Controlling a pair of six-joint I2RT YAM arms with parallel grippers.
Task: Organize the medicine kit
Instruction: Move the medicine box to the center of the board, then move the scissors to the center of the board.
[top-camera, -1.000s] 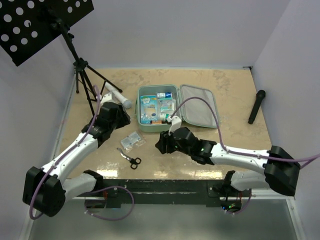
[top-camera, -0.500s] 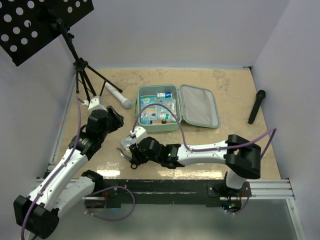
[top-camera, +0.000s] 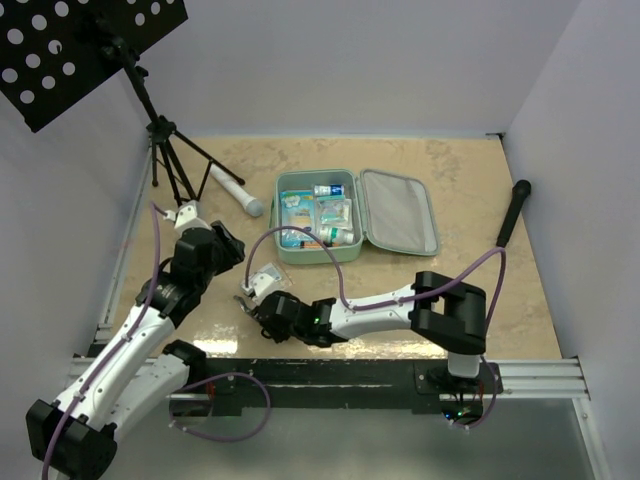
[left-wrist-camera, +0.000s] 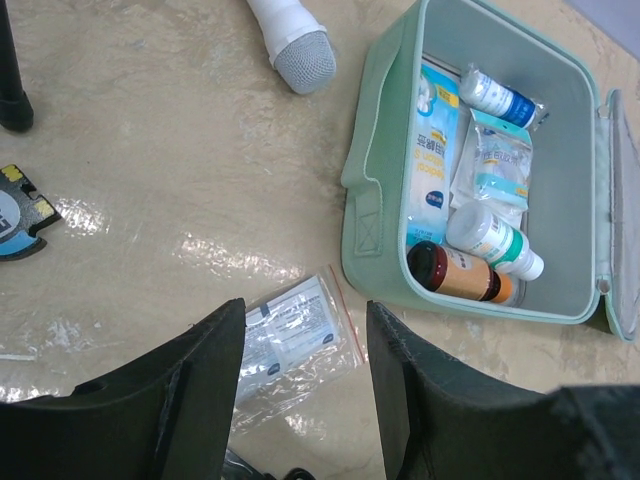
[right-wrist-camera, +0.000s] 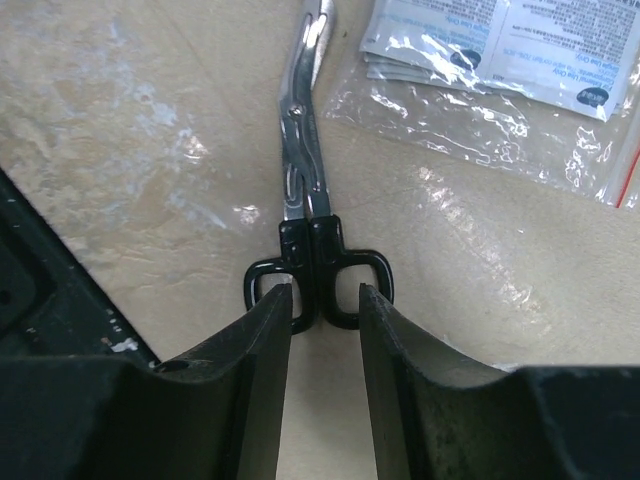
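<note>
The medicine kit is a mint-green case lying open, its lid flat to the right. In the left wrist view the kit holds bottles and packets. A clear bag of packets lies on the table near the kit's front left corner; it also shows in the top view. My left gripper is open and empty above that bag. Scissors with black handles lie in front of the bag. My right gripper is mostly shut, one finger either side of the handle loops.
A white-and-grey microphone lies left of the kit, beside a music stand's tripod. A black microphone lies at the far right. A small blue-and-yellow gadget sits left of the bag. The bag of packets lies just beyond the scissors.
My right arm has swung left from beside the kit down to the scissors. My left gripper has shifted only a little and is still above the bag.
</note>
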